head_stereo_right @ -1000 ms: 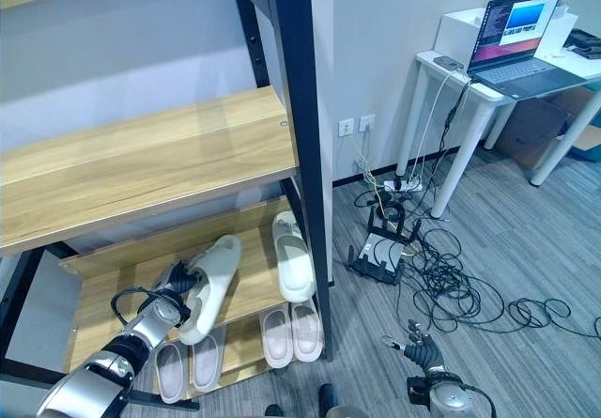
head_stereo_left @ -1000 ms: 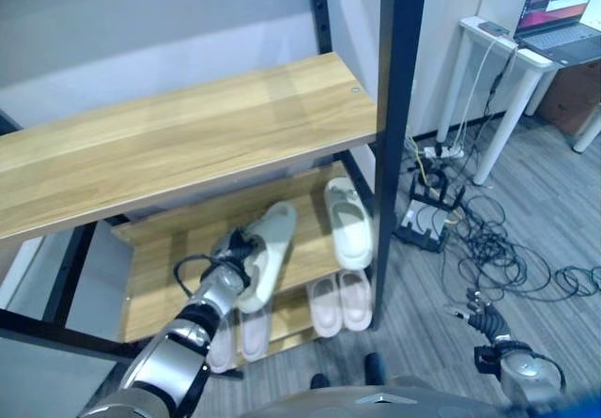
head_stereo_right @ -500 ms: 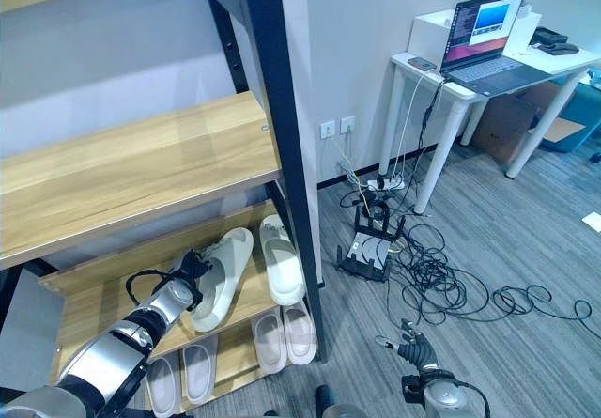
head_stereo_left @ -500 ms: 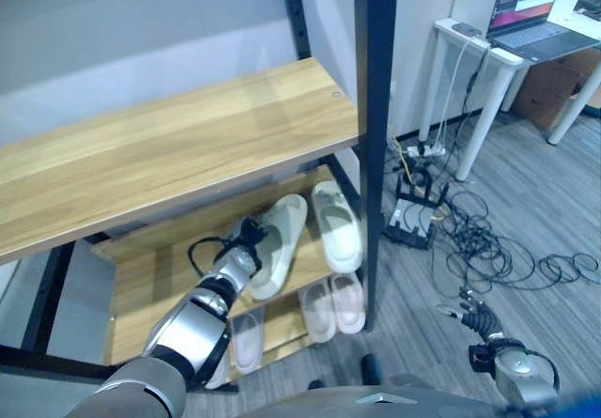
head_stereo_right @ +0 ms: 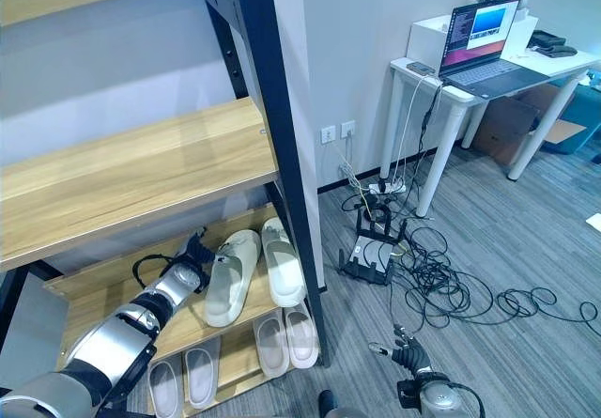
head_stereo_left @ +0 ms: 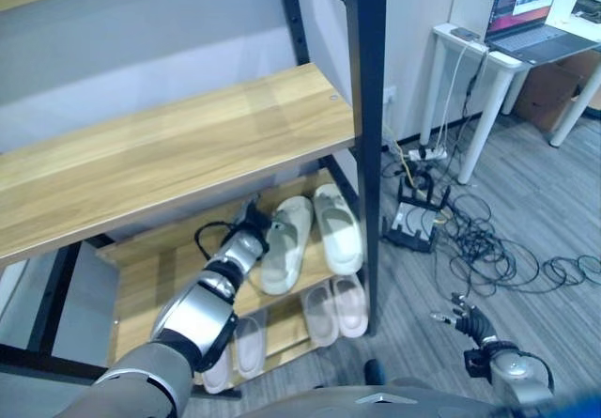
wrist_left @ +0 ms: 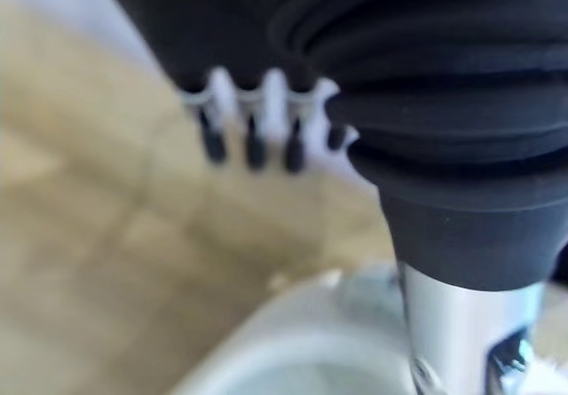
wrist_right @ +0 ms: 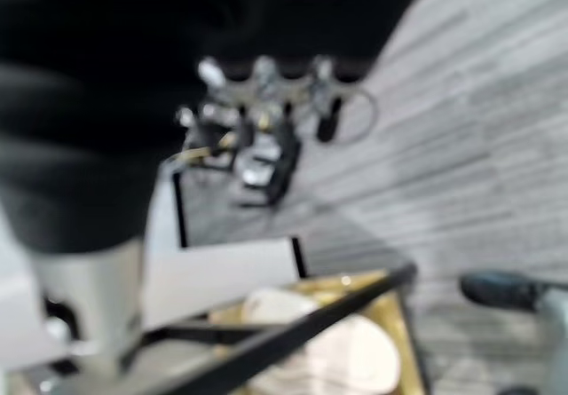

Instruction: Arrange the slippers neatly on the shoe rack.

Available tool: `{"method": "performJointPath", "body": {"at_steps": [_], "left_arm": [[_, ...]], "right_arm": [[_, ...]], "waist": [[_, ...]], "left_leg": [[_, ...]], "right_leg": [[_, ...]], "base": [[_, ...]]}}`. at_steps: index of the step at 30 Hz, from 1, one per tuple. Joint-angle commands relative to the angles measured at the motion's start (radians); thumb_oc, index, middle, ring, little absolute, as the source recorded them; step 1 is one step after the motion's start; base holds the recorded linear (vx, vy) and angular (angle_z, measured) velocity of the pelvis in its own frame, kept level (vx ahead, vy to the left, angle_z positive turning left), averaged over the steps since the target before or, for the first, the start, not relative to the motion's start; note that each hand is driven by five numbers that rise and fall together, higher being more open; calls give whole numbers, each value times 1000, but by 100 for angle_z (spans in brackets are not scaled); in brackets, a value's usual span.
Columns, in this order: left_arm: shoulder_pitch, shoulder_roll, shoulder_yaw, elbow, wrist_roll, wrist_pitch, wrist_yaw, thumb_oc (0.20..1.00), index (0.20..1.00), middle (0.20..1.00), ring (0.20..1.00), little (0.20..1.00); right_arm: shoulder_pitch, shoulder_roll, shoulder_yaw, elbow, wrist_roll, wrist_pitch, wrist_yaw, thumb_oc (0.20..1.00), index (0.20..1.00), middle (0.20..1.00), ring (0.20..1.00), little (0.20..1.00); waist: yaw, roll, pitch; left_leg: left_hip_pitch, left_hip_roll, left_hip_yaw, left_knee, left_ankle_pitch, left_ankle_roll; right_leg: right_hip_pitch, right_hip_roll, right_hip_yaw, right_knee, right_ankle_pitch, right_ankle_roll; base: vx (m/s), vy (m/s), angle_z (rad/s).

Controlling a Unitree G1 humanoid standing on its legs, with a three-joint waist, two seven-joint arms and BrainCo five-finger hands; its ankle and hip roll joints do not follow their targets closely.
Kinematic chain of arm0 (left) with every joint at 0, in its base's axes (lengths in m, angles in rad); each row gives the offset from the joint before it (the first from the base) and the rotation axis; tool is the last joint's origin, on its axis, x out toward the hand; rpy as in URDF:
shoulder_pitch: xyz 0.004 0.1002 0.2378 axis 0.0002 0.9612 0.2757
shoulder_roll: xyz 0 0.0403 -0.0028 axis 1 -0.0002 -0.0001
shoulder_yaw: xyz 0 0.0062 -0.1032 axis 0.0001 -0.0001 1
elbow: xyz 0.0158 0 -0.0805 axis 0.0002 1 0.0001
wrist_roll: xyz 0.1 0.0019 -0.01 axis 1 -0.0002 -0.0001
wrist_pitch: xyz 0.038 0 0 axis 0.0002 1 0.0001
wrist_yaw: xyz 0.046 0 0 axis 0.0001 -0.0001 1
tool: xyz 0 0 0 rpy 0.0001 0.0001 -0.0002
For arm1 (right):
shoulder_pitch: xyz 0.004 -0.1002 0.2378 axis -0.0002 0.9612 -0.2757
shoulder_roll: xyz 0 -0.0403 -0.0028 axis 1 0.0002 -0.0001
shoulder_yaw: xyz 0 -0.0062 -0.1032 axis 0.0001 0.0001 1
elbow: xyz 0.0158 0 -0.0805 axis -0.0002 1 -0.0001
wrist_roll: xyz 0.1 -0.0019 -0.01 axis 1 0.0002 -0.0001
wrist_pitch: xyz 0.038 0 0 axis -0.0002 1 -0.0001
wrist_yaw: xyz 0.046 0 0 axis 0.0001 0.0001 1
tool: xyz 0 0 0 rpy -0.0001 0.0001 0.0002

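Slippers: our left hand [head_stereo_left: 252, 231], fingers straight, has swung the white slipper [head_stereo_left: 286, 242] beside its mate [head_stereo_left: 337, 227] at three o'clock; pair nearly aligned.

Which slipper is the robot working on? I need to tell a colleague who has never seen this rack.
Find the shoe rack with wooden shelves and go to the second shelf from the floor. Two off-white slippers lie there: it is the left slipper, beside the robot's left hand. Unlike the right slipper, it lies slightly askew.
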Motion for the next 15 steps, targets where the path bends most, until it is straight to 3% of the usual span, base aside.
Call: {"method": "performJointPath", "body": {"at_steps": [1,4,8,9,12,15], "left_arm": [[-85,64,26,10,31,-28,27,1000,1000,1000,1000,1000],[-76,94,41,-42,17,-34,27,1000,1000,1000,1000,1000],[-2,183,94,-256,32,-29,32,1000,1000,1000,1000,1000],[62,233,140,-384,56,-25,30,1000,1000,1000,1000,1000],[186,310,217,-549,136,-9,14,1000,1000,1000,1000,1000],[322,340,290,-680,208,3,-21,1000,1000,1000,1000,1000]], "right_arm": [[6,-3,12,16,-20,-36,8,1000,1000,1000,1000,1000],[11,1,7,18,-21,-36,9,1000,1000,1000,1000,1000],[35,10,-22,7,-27,-32,11,1000,1000,1000,1000,1000],[48,19,-42,5,-33,-28,13,1000,1000,1000,1000,1000],[63,30,-72,0,-41,-21,17,1000,1000,1000,1000,1000],[80,41,-94,-4,-51,-15,21,1000,1000,1000,1000,1000]], "waist": [[3,-26,-3],[10,-26,-3],[31,-27,-3],[44,-31,-1],[61,-32,1],[75,-36,5]], "left_leg": [[1,21,-23,10,-76,-28],[1,21,-25,10,-76,-28],[0,19,-33,10,-77,-26],[-7,18,-37,10,-68,-26],[-7,17,-45,10,-68,-26],[-8,16,-50,10,-70,-25]], "right_leg": [[38,-88,-22,9,-102,126],[38,-89,-26,9,-104,126],[42,-90,-35,9,-107,127],[39,-92,-40,9,-101,124],[44,-93,-48,9,-103,122],[46,-94,-52,9,-103,119]], "base": [[0,0,0],[-6,1,3],[-22,1,3],[-15,-1,7],[-25,5,8],[-15,5,5]]}}
